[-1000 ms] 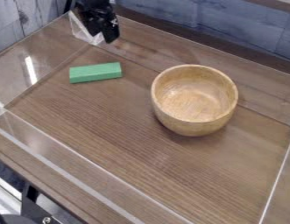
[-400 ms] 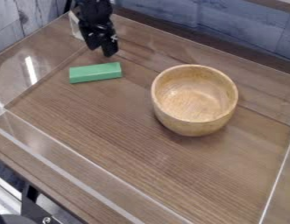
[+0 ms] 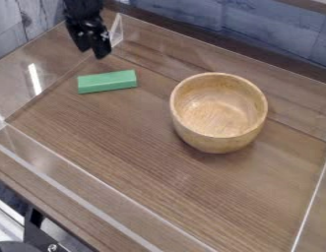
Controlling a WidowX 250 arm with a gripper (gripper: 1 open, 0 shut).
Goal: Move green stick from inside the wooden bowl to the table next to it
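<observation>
The green stick (image 3: 107,82) lies flat on the table (image 3: 139,148), left of the wooden bowl (image 3: 220,111) and apart from it. The bowl stands upright and shows nothing inside. My gripper (image 3: 89,43) hangs at the upper left, beyond the stick and clear of it, pointing steeply down. Its dark fingers (image 3: 99,40) stand open with nothing between them.
Low clear acrylic walls (image 3: 33,69) edge the tabletop on all sides; the gripper is close to the far left wall. A grey panelled backdrop (image 3: 257,30) rises behind the table.
The open gripper has moved left and slightly up in the picture, away from the green stick. Stick and bowl have not moved.
</observation>
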